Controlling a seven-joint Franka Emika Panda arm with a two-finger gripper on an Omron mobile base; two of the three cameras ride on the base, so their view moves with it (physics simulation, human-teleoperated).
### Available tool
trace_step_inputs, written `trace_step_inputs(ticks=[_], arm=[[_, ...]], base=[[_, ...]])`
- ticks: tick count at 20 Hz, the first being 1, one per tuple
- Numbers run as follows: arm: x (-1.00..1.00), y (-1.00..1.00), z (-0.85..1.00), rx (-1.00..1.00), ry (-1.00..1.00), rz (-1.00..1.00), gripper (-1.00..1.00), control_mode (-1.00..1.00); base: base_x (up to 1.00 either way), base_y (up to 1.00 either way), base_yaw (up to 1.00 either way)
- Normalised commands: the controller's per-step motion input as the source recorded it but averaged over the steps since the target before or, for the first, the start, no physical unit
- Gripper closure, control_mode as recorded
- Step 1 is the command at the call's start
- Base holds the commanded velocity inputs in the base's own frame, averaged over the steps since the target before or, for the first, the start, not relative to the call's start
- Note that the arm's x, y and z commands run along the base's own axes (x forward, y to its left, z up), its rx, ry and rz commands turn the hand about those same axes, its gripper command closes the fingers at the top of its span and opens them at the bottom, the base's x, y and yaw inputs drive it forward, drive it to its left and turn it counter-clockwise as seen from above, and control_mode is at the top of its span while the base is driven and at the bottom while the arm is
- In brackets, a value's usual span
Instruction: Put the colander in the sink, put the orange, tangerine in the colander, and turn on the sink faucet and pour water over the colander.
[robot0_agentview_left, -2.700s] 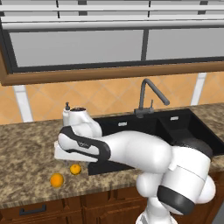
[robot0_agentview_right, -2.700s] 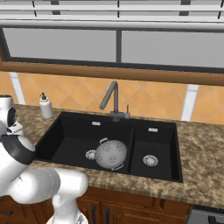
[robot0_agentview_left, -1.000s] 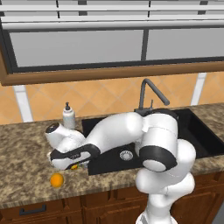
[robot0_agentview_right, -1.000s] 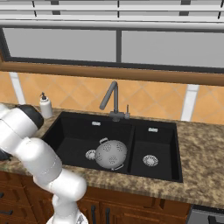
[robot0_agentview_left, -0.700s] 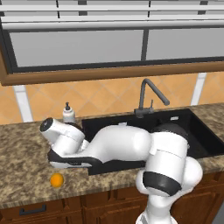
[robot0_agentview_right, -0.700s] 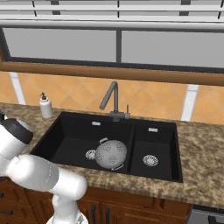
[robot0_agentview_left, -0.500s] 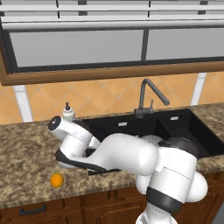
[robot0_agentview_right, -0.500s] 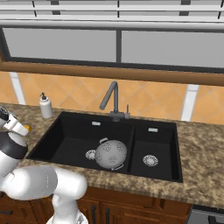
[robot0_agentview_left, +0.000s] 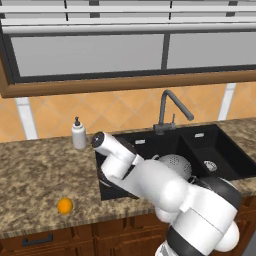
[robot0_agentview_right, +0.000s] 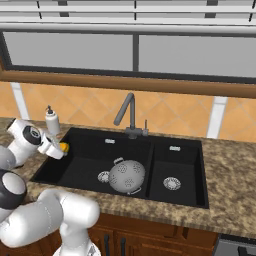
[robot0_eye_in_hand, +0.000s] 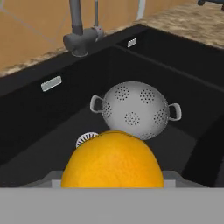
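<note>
Carrying a citrus fruit to the colander

The claw (robot0_agentview_right: 61, 148) grips an orange fruit (robot0_eye_in_hand: 112, 159) over the sink's (robot0_agentview_right: 90, 175) left edge; the colander (robot0_eye_in_hand: 135, 109) sits to the right. Centre above it, lower, then release gently.

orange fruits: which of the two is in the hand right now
The round orange fruit at the left edge of the black double-basin sink, clamped in the hand. The other round orange fruit lies alone on the speckled granite counter.
</note>
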Motion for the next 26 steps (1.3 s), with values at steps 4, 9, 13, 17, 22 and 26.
trace_step_inputs(ticks=[4,9,13,17,22,26], arm=[[0.71,-1.00,-0.03,0.10,0.02,-0.24,1.00,-1.00],[0.35,-1.00,-0.41,0.03,0.05,-0.16,1.00,-1.00],[0.00,-0.48,-0.30,0.02,0.06,-0.03,1.00,-1.00],[0.00,-0.55,-0.53,0.00,0.05,-0.01,1.00,-1.00],[0.00,-0.54,-0.52,-0.02,0.04,-0.01,1.00,-1.00],[0.00,-0.34,-0.66,-0.13,0.03,0.00,1.00,-1.00]], base=[[0.00,0.00,0.00],[0.00,0.00,0.00],[0.00,0.00,0.00],[0.00,0.00,0.00],[0.00,0.00,0.00],[0.00,0.00,0.00]])
